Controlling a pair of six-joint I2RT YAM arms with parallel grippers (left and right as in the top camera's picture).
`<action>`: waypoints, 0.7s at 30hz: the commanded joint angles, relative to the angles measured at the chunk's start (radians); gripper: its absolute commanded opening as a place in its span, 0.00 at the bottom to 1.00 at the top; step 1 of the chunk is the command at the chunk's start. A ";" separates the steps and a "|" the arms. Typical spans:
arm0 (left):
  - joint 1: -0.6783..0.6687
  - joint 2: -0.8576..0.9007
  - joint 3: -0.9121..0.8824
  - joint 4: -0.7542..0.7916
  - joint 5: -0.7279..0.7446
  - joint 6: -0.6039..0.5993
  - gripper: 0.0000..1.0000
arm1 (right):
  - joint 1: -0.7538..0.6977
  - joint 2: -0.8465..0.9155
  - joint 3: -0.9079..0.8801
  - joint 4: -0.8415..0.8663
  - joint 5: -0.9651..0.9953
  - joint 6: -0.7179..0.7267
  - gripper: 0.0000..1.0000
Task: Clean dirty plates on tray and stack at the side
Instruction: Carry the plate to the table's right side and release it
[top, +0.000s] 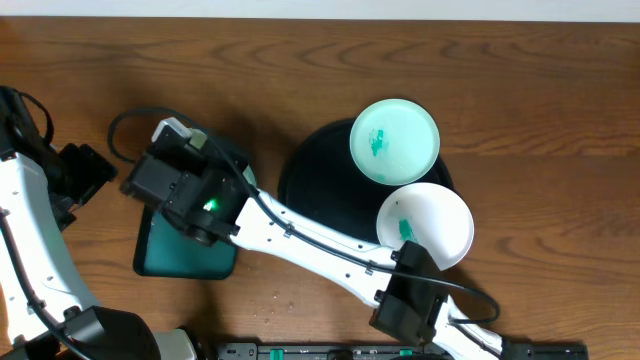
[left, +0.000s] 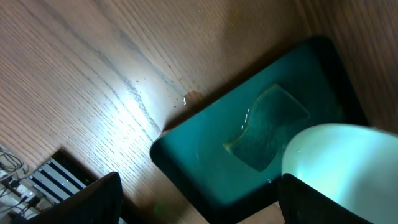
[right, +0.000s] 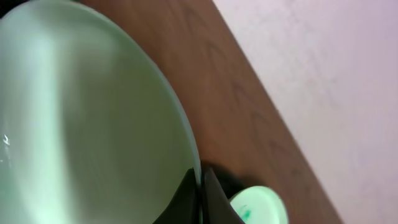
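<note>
My right gripper (right: 200, 180) is shut on the rim of a pale mint-green plate (right: 81, 112) and holds it tilted above the teal rectangular tray (top: 185, 255). That plate also shows in the left wrist view (left: 342, 155); from overhead the right wrist (top: 190, 190) hides it. A second mint plate (top: 395, 140) with teal smears lies on the far side of the round black tray (top: 310, 175). A white plate (top: 425, 225) with a teal smear lies over the tray's near right rim. My left gripper (left: 199, 199) is open and empty beside the teal tray, its right finger close to the held plate.
The teal tray (left: 205, 155) holds a flat clear piece (left: 267, 127) in its middle. The right arm stretches across the table's front from the lower right. Small specks lie on the wood (top: 280, 298) near the front edge.
</note>
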 joint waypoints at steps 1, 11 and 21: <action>0.005 0.006 0.012 -0.002 -0.002 -0.002 0.80 | -0.113 -0.062 0.020 -0.061 -0.220 0.197 0.01; -0.066 0.060 0.011 0.005 -0.002 -0.005 0.80 | -0.555 -0.186 0.024 -0.156 -0.788 0.403 0.01; -0.273 0.141 0.006 0.047 -0.002 0.003 0.80 | -1.196 -0.199 0.023 -0.389 -1.169 0.353 0.01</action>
